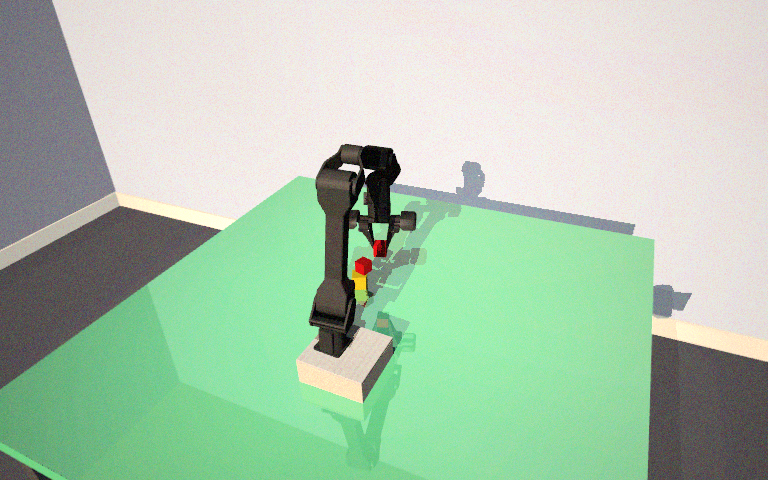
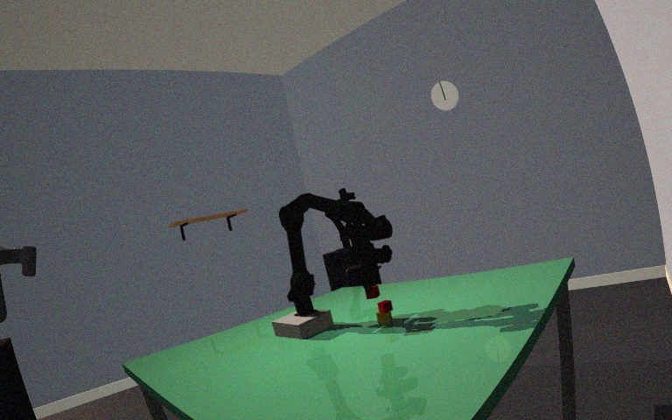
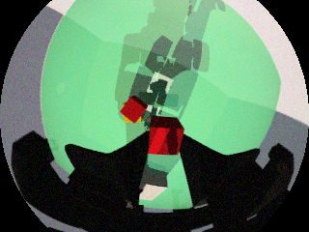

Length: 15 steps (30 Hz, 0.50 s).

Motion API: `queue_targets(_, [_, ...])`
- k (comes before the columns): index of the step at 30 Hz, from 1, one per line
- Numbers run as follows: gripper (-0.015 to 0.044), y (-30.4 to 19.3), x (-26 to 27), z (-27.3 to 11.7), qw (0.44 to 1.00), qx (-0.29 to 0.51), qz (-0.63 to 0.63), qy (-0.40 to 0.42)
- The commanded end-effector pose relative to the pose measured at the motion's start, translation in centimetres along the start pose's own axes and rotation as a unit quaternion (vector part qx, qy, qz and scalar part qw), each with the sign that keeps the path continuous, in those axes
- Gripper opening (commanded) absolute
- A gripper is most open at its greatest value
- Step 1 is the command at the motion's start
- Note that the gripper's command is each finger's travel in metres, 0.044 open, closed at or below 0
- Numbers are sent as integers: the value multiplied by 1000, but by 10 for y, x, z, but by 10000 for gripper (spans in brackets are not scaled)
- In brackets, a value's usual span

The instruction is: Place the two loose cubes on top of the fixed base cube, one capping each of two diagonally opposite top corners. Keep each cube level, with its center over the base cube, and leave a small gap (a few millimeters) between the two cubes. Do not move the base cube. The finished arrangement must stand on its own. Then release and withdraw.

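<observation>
Above the table (image 1: 509,339) | jaws (image 1: 380,249) grasping red cube (image 1: 380,247) | second red cube (image 1: 363,264) on base cube (image 1: 359,281)

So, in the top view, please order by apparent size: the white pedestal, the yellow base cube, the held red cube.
1. White pedestal, clearly largest.
2. Yellow base cube.
3. Held red cube in the tool.
The base cube is partly hidden, so the last two are uncertain.
</observation>
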<state>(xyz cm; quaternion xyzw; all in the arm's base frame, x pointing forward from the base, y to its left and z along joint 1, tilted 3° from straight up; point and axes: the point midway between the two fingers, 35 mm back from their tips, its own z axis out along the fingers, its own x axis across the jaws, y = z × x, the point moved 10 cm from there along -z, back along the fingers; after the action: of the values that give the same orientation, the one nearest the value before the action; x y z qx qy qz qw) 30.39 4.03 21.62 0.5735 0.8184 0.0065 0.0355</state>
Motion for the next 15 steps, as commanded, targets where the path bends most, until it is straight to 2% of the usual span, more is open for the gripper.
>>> queue_targets(1, [105,-3,11,0,999,-1,50,-1])
queue_targets(15, [105,-11,50,2,974,0,228,1])
